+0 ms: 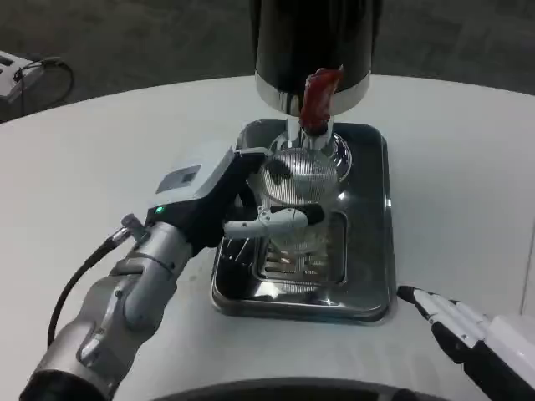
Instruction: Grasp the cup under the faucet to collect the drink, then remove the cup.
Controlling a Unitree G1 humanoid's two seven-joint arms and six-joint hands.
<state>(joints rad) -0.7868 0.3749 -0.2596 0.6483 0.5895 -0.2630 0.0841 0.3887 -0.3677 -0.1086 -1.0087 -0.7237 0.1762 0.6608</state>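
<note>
Head view: the ribbed glass cup (294, 190) is between the opening fingers of our left robot hand (219, 203), directly below the red faucet lever (319, 97) so the drink can fall in. Cup sits over the steel drip tray (368, 251). Right robot hand (468, 330) hovers above the worktop (468, 167), fingers extended, holding nothing, well apart from the lever.

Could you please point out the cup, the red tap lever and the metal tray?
cup (294, 180): head view, on its ribbed glass wall.
red tap lever (318, 98): head view, middle of the handle.
metal tray (368, 251): head view, bare floor near its right rim.
</note>
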